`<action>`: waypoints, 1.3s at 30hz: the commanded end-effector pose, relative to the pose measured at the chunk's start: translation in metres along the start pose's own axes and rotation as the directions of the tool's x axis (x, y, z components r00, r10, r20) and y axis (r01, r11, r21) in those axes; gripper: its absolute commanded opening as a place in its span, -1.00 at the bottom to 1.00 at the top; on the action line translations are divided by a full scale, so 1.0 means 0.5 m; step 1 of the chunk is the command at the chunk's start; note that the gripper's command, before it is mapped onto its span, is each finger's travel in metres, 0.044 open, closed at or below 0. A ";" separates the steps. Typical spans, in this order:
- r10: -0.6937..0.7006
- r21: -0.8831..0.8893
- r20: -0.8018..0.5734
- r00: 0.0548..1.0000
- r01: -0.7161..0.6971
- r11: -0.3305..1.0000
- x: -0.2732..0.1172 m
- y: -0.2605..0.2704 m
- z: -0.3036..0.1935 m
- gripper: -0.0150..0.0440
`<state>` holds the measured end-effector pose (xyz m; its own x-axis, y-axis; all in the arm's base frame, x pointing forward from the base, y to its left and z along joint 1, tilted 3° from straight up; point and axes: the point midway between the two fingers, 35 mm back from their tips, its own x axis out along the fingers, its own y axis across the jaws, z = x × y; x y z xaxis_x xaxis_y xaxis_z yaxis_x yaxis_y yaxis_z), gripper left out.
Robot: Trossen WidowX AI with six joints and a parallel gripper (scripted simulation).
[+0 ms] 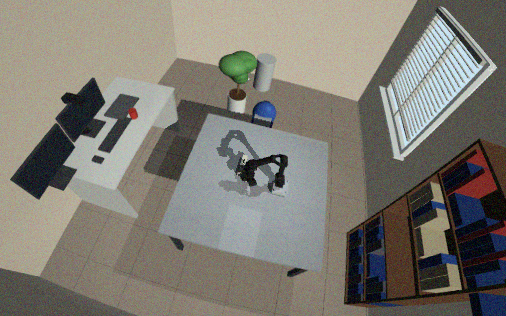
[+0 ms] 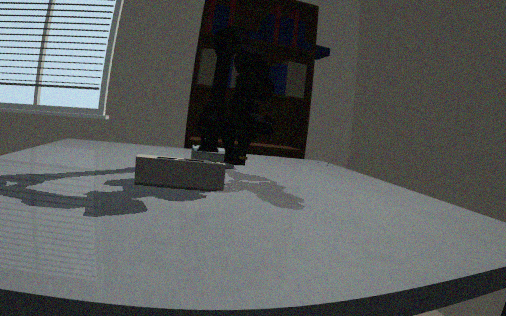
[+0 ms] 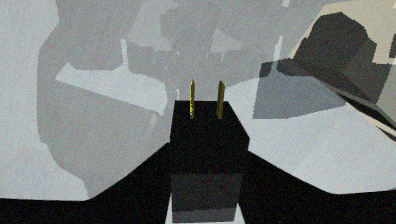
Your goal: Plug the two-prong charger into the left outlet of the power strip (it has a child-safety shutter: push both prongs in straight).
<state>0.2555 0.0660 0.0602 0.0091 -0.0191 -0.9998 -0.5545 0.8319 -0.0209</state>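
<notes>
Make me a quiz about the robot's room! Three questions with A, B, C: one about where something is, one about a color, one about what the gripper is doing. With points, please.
1. Where is the red cup?
A) on the bookshelf
B) on the desk with the monitors
C) on the window sill

2. What color are the charger's prongs?
A) green
B) red
C) gold

3. How is the gripper?
A) shut on the charger
B) wide open
C) shut on nothing

Answers:
1. B: the red cup (image 1: 133,113) stands on the white desk (image 1: 145,128), near the keyboard (image 1: 114,134).
2. C: both prongs (image 3: 192,100) look yellow-gold up close.
3. A: the black charger (image 3: 207,135) sits between the fingers of the gripper (image 1: 241,167) (image 3: 200,149).
</notes>
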 end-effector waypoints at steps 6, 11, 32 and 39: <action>0.008 0.083 0.002 1.000 -0.008 0.997 0.014 -0.030 -0.017 -0.49; 0.010 0.124 0.001 1.000 -0.010 0.992 0.021 -0.046 -0.027 -0.49; 0.020 0.296 0.002 1.000 -0.019 0.955 0.051 -0.107 -0.077 -0.49; 0.023 0.351 0.003 1.000 -0.022 0.936 0.061 -0.125 -0.096 -0.49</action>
<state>0.2520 -0.0075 0.0338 -0.0010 -0.0047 -1.0000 -0.2588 0.9659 -0.0043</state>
